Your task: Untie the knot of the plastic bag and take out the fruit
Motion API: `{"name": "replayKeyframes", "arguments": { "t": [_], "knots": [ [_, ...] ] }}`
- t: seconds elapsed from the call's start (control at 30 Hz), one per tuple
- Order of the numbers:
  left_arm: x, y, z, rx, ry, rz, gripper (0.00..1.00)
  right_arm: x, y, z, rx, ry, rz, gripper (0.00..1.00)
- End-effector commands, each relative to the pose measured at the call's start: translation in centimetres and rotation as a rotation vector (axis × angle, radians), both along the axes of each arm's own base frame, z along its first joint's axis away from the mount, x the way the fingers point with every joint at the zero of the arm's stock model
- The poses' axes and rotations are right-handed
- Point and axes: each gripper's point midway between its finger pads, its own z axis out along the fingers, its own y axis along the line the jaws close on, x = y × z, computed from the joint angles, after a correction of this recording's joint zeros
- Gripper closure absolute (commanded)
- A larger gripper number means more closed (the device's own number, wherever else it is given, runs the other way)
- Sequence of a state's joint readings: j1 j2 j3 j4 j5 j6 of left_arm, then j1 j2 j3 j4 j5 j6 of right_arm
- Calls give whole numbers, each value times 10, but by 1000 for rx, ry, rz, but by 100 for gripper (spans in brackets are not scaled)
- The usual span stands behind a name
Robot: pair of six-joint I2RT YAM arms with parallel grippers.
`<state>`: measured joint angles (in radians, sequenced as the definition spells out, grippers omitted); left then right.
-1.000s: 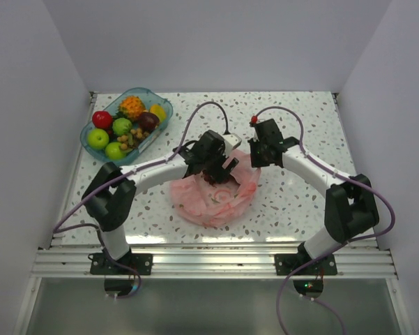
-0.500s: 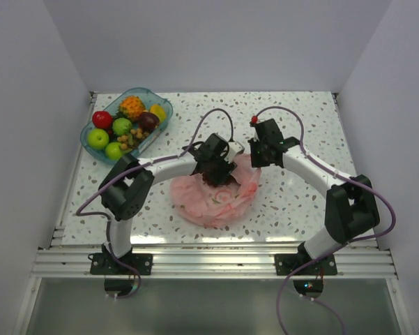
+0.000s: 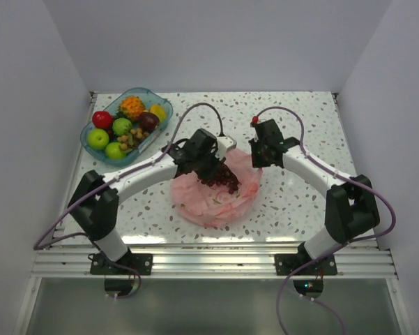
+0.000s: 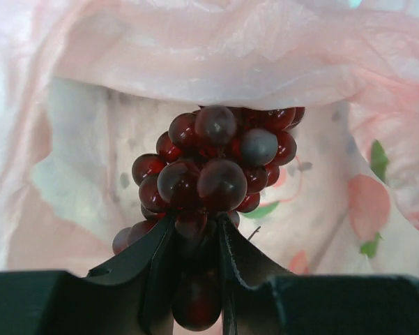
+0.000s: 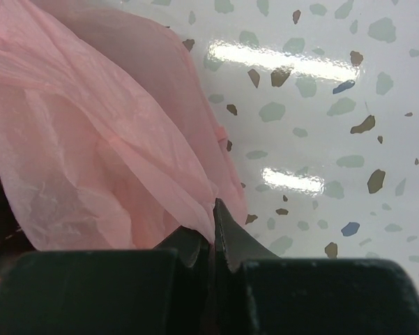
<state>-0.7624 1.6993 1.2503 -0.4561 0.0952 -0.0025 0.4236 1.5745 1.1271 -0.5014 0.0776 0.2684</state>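
The pink plastic bag [image 3: 208, 201] lies open in a heap at the table's middle. Its knot is out of view. My left gripper [image 3: 215, 169] hangs over the bag's far side, shut on the stem end of a bunch of dark purple grapes [image 3: 226, 181]. In the left wrist view the grapes [image 4: 216, 160] bulge out past the gripper [image 4: 195, 227], with the bag's [image 4: 265, 56] inside behind them. At the bag's far right rim my right gripper [image 3: 259, 159] is shut on the plastic bag; the wrist view shows the film [image 5: 90, 160] pinched at the gripper's [image 5: 213, 208] tips.
A clear blue tray [image 3: 159, 106] at the back left holds green apples, a red apple, a small pineapple and other fruit. White walls close in the speckled table [image 3: 300, 118] on three sides. Purple cables arc above both arms.
My left gripper closed on the grapes inside the bag and drew back to the left with them, its elbow swinging left. The right gripper stayed put, holding the bag.
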Motion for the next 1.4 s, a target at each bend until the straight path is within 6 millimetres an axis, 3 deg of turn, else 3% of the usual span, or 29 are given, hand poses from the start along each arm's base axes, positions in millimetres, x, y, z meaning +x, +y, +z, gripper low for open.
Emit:
{"name": "replayKeyframes", "arguments": {
  "t": [0.0,0.07,0.17,0.3,0.37,0.4,0.57,0.6,0.67,0.73,0.87,0.9,0.97,1.0,1.17,1.3,1.37],
  "knots": [
    [-3,12,59,-89,-72,51,85,0,-8,14,-18,-47,-30,100],
    [-5,21,72,-112,-69,63,87,-2,-9,11,-21,-37,-36,100],
    [0,33,109,-182,-108,86,87,-3,-10,8,-22,-28,-43,100],
    [25,64,159,-253,-195,194,87,-4,-11,8,-24,-26,-43,100],
    [49,86,185,-273,-259,291,86,-4,-12,8,-26,-26,-43,100],
    [59,94,188,-272,-269,333,86,-5,-11,8,-22,-24,-39,100],
    [127,171,217,-291,-353,693,86,-8,-8,12,-2,-26,-33,100],
    [142,192,211,-284,-355,765,86,-8,-7,13,5,-26,-33,100],
    [160,213,215,-322,-376,863,86,-9,-5,16,20,-29,-24,100],
    [178,240,205,-334,-366,944,86,-10,-3,18,33,-32,-21,100],
    [209,267,196,-346,-379,999,85,-10,4,20,62,-32,0,100],
    [218,271,183,-330,-361,1006,83,-10,5,20,64,-29,1,100],
    [227,286,173,-325,-342,1044,81,-10,6,19,68,-24,7,100],
    [232,290,159,-314,-314,1054,79,-11,7,18,72,-16,10,100],
    [239,329,141,-301,-330,1145,76,-13,7,19,78,-18,17,100],
    [235,334,123,-282,-275,1137,40,-14,8,19,78,-17,21,100],
    [226,328,119,-290,-243,1123,30,-14,8,21,79,-22,24,100]
  ]
}}
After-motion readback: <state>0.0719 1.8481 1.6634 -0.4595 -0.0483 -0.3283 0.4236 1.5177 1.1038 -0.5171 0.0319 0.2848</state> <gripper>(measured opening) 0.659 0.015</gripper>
